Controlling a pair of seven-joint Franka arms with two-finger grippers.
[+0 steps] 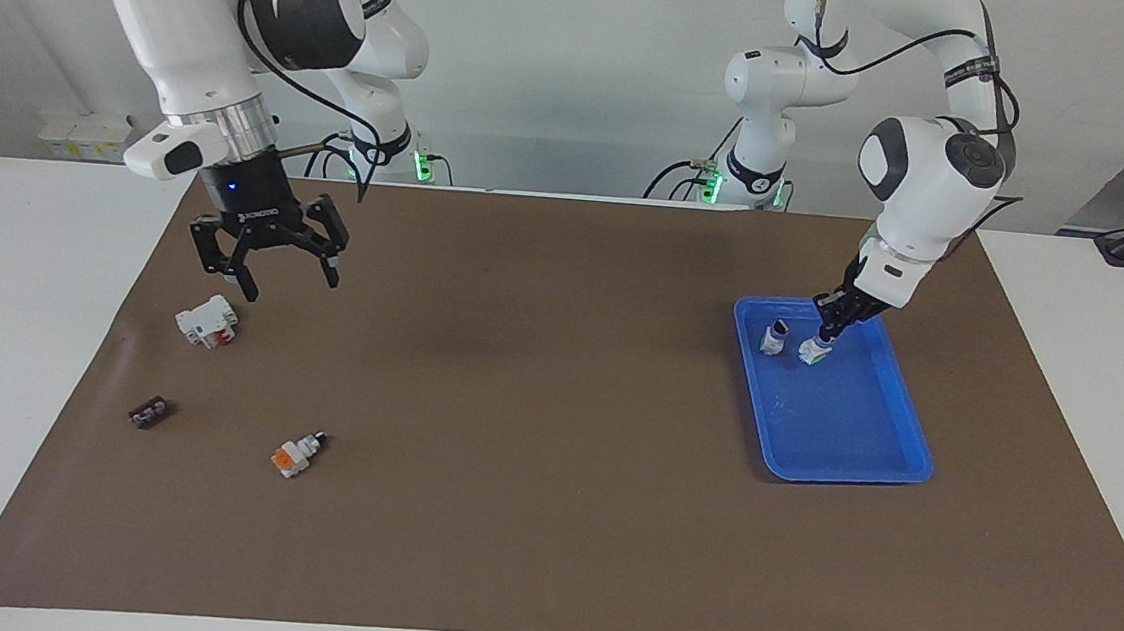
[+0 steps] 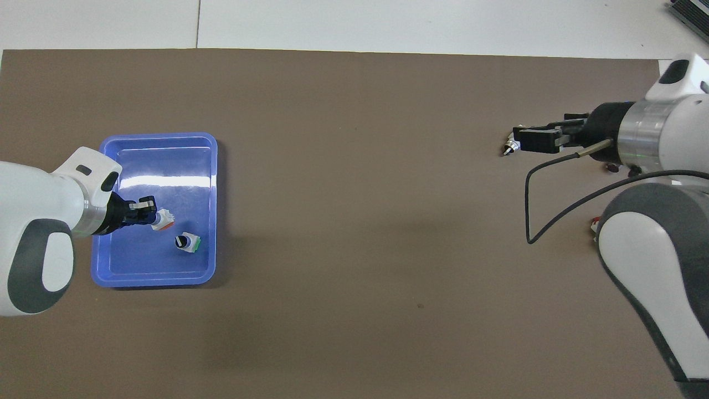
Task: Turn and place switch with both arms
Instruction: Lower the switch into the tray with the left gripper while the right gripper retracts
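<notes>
In the facing view I see my left gripper (image 1: 825, 330) down inside the blue tray (image 1: 871, 468), its fingers clamped on the knob end of a rotary switch (image 1: 813, 350). That switch's white body is at the tray floor; I cannot tell whether it touches. Just beside it, toward the right arm's end, a second switch (image 1: 774, 337) stands in the tray, apart from the held one. My right gripper (image 1: 265, 264) hangs with its fingers spread wide and nothing in them, over the brown mat (image 1: 546, 515) just on the robots' side of the white block with the red part (image 1: 207, 320). Farther from the robots lie a small flat black piece (image 1: 148, 412) and a third switch with an orange end (image 1: 296, 454), on its side, well apart from both grippers.

From overhead, the left gripper (image 2: 145, 210) comes in low over the tray (image 2: 158, 138), closed on the switch (image 2: 163, 220), whose orange end shows at its tip. The second switch (image 2: 187, 243), with a green end, sits nearer to the robots, in the tray's corner. The right gripper (image 2: 536, 139) covers most of the lying switch (image 2: 507, 148); only its knob tip peeks out past the black fingers.
</notes>
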